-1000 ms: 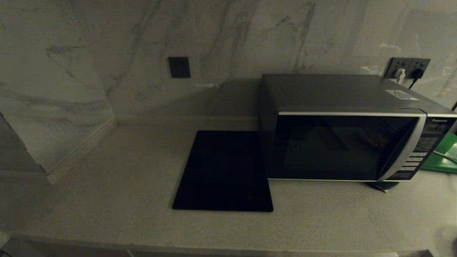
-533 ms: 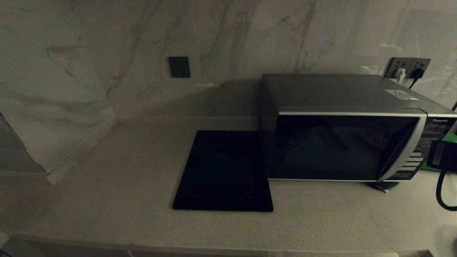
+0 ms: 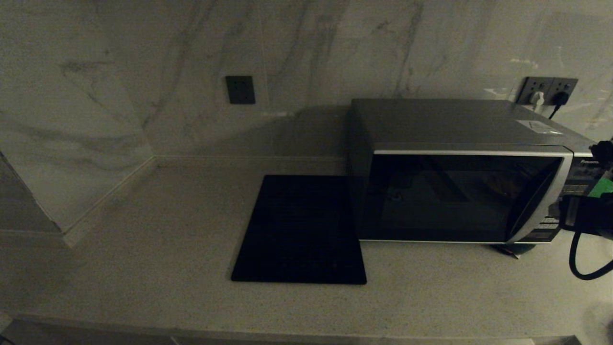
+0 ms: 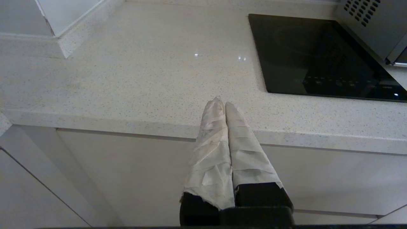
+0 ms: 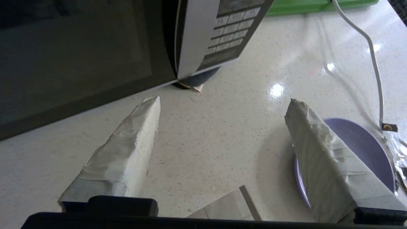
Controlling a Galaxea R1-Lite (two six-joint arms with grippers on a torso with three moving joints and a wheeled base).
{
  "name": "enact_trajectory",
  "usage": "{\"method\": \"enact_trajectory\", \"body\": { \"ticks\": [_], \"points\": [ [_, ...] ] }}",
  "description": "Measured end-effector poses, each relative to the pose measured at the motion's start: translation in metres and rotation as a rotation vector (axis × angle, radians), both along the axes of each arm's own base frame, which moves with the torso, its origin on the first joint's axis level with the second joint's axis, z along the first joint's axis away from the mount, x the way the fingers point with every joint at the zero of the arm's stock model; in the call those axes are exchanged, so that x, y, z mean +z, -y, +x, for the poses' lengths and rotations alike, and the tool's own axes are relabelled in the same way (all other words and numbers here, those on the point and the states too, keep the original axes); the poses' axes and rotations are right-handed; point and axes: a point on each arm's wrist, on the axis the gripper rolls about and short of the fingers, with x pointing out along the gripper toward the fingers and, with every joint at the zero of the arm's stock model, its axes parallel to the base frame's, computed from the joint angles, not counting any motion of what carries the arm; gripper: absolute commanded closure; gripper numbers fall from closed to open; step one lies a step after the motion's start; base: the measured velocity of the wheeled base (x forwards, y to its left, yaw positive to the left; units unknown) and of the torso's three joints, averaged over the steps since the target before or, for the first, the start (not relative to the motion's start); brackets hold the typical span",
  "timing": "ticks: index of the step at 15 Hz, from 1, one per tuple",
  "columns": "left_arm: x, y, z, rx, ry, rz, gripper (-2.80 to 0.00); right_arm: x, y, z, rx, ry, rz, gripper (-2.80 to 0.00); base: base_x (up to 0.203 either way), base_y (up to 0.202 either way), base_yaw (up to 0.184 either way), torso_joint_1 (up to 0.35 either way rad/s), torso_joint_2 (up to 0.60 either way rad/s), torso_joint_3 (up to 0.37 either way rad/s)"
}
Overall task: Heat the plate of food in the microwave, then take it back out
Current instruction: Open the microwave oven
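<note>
Overhead, saw the microwave [image 3: 459, 172] shut on the counter [image 3: 143, 268], flanked on its left by a flat black slab [image 3: 299, 230]; glimpsed the right arm's dark wrist and looping cable at the far right, just beside the button panel [image 3: 558, 211]. Next, through the left wrist view, found the left gripper [image 4: 221, 103] pressed closed on nothing, hanging over the counter's front edge, the slab well off ahead. Lastly, through the right wrist view, caught the right gripper [image 5: 222, 105] spread wide and empty above bare counter below the microwave's front corner, one finger [image 5: 321, 152] overlapping the lavender plate [image 5: 362, 149]; could not make out food on it. Noted a green board [image 5: 311, 6] and white cable [image 5: 369, 47] beyond.
</note>
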Motion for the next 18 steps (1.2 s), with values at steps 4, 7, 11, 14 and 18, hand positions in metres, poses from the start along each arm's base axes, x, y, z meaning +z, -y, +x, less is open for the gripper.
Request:
{"method": "enact_trajectory", "body": {
  "ticks": [4, 7, 11, 14, 18],
  "points": [
    [0.000, 0.000, 0.000, 0.000, 0.000, 0.000, 0.00, -0.004, 0.002, 0.013, -0.106, 0.004, -0.053, -2.80, 0.000, 0.000, 0.000, 0.000, 0.00, 0.000],
    [0.000, 0.000, 0.000, 0.000, 0.000, 0.000, 0.00, -0.004, 0.000, 0.033, -0.173, 0.117, -0.069, -2.80, 0.000, 0.000, 0.000, 0.000, 0.00, 0.000],
    [0.000, 0.000, 0.000, 0.000, 0.000, 0.000, 0.00, -0.019, -0.007, 0.047, -0.198, 0.153, -0.056, -2.80, 0.000, 0.000, 0.000, 0.000, 0.00, 0.000],
    [0.000, 0.000, 0.000, 0.000, 0.000, 0.000, 0.00, -0.027, -0.008, 0.055, -0.221, 0.140, -0.056, -2.80, 0.000, 0.000, 0.000, 0.000, 0.00, 0.000],
    [0.000, 0.000, 0.000, 0.000, 0.000, 0.000, 0.00, -0.040, -0.008, 0.067, -0.253, 0.114, -0.065, -2.80, 0.000, 0.000, 0.000, 0.000, 0.00, 0.000]
  ]
}}
